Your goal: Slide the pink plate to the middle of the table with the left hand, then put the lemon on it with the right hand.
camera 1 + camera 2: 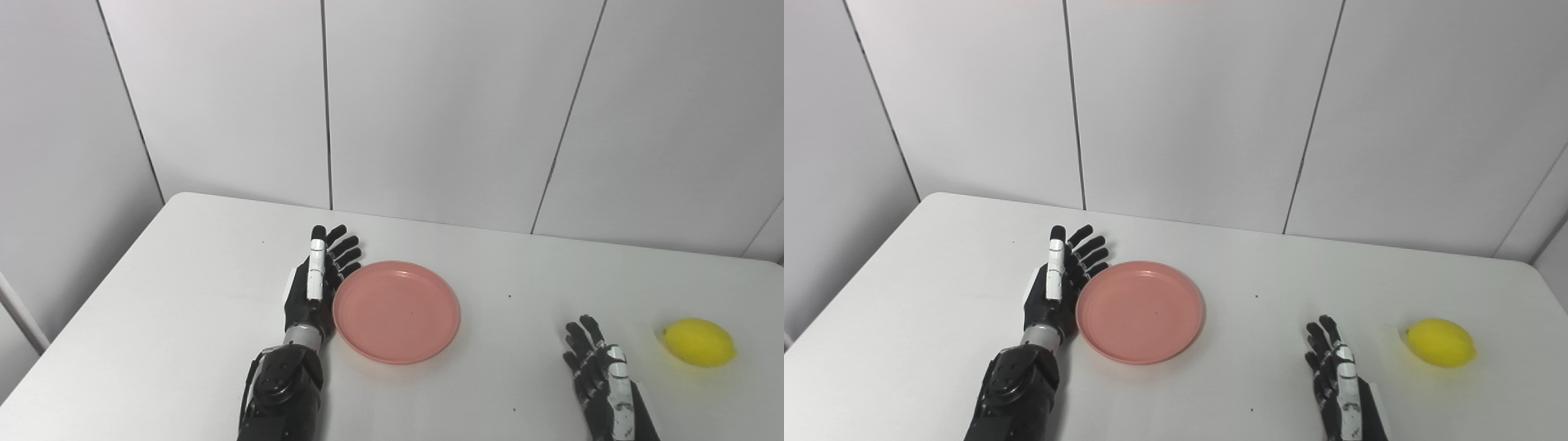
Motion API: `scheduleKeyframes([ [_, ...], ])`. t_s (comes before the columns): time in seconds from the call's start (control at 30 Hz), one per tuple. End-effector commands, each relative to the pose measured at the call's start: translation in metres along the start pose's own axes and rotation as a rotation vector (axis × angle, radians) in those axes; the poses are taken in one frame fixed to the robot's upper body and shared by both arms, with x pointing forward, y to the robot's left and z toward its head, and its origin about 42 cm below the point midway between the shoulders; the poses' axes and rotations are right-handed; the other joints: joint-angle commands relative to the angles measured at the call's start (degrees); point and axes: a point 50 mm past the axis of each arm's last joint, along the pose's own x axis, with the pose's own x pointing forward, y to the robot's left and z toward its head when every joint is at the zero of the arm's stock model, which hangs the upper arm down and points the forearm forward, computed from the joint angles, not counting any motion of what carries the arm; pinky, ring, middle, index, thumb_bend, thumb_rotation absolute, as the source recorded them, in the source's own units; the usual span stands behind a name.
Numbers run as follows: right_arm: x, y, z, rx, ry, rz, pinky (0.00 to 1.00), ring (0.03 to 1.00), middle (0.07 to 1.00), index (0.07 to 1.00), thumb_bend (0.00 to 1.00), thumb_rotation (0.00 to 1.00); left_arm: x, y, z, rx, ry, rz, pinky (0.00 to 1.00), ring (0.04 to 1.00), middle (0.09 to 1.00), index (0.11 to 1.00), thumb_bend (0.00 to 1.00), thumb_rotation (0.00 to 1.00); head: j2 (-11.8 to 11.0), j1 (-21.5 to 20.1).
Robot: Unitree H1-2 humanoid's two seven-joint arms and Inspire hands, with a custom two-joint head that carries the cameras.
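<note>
A round pink plate point(396, 311) lies flat on the white table point(184, 294), a little left of its middle. My left hand point(317, 277) is open, fingers straight and on edge, pressed against the plate's left rim. A yellow lemon point(699, 342) lies on the table at the right. My right hand point(597, 367) is open and empty, resting on the table to the left of the lemon, apart from it. The plate holds nothing.
The table's back edge meets a white panelled wall point(441, 104). The table's left edge runs down at the picture's left. Small dark specks mark the tabletop.
</note>
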Motion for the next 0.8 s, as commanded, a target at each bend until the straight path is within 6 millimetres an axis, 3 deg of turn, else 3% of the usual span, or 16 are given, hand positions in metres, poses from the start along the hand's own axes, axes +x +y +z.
scheduleKeyframes([
  [0.0, -0.016, 0.003, -0.026, 0.038, 0.118, -0.021, 1.00, 0.982, 0.936, 0.958, 0.73, 1.00, -0.002, -0.004, -0.003, -0.004, 0.029, 0.007, 0.81, 0.807, 0.799, 0.806, 0.78, 0.94, 0.1, -0.1],
  [0.2, -0.015, 0.004, -0.027, 0.041, 0.114, -0.020, 1.00, 0.980, 0.931, 0.957, 0.73, 1.00, -0.005, -0.012, -0.007, -0.031, 0.032, -0.006, 0.79, 0.805, 0.797, 0.801, 0.78, 0.93, 0.2, -0.4],
  [0.33, -0.015, 0.004, -0.027, 0.039, 0.113, -0.017, 1.00, 0.977, 0.929, 0.953, 0.73, 1.00, -0.008, -0.017, -0.010, -0.051, 0.020, 0.018, 0.82, 0.820, 0.810, 0.791, 0.76, 0.88, 0.4, -0.7],
  [0.6, -0.016, 0.008, -0.028, 0.051, 0.101, -0.015, 1.00, 0.976, 0.929, 0.951, 0.71, 1.00, -0.014, -0.022, -0.018, -0.091, 0.021, 0.030, 0.87, 0.837, 0.825, 0.812, 0.70, 0.89, 0.8, -1.6],
  [0.77, -0.015, 0.010, -0.028, 0.053, 0.104, -0.019, 1.00, 0.975, 0.927, 0.945, 0.72, 1.00, -0.017, -0.025, -0.019, -0.060, 0.023, 0.008, 0.86, 0.818, 0.795, 0.794, 0.72, 0.90, 0.9, -1.8],
])
